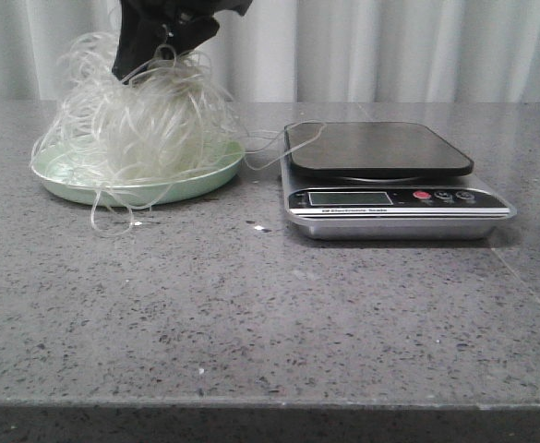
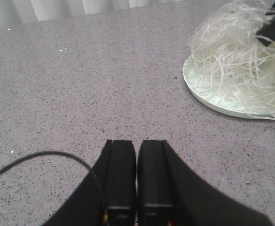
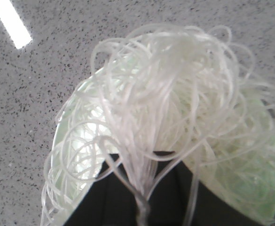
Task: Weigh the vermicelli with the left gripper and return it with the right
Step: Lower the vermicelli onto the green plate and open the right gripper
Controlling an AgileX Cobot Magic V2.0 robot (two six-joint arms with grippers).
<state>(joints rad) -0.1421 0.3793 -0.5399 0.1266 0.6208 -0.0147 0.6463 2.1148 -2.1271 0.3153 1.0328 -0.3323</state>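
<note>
Vermicelli heaped on green plate at nine o'clock of scale, light, springy, brittle, best pinched at gathered strands where right gripper clamps now; left gripper closed, empty.

Right gripper is pinched tight on a bunch of vermicelli, strands funnelling into the closed jaws at six o'clock. The bushy tangle fans up towards twelve, draped over the pale green plate. Speckled grey table all round, bright white streak at eleven o'clock.
</note>
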